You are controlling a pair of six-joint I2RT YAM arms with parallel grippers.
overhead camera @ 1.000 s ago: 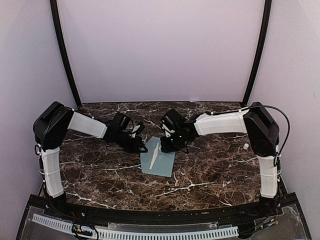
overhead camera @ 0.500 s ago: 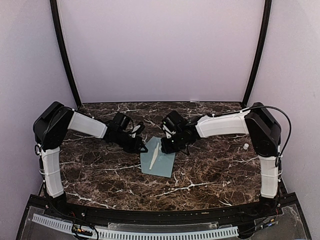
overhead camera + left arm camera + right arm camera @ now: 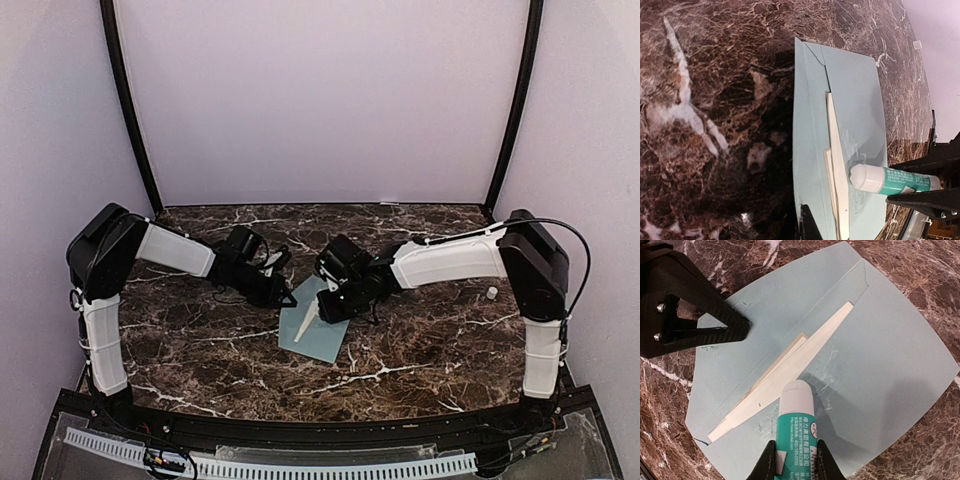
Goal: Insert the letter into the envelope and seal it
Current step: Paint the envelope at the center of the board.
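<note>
Envelope lies flat on the counter at centre, between the two arms. The top view shows its position but no detail of contact. Right gripper is clamped on a glue stick, one finger at each side of the green-labelled tube. The right wrist view shows the stick's white tip set down on the envelope just beside a strip of cream paper that shows along the diagonal opening, with glossy smears on the teal paper next to the tip. Left gripper has its fingers together, with nothing between them. The right wrist view shows its black tip resting on the envelope's far portion, apart from the stick. The left wrist view confirms the stick tip against the cream strip and shows a small white piece lying on the counter well apart from the envelope; the top view places it near the right arm.
</note>
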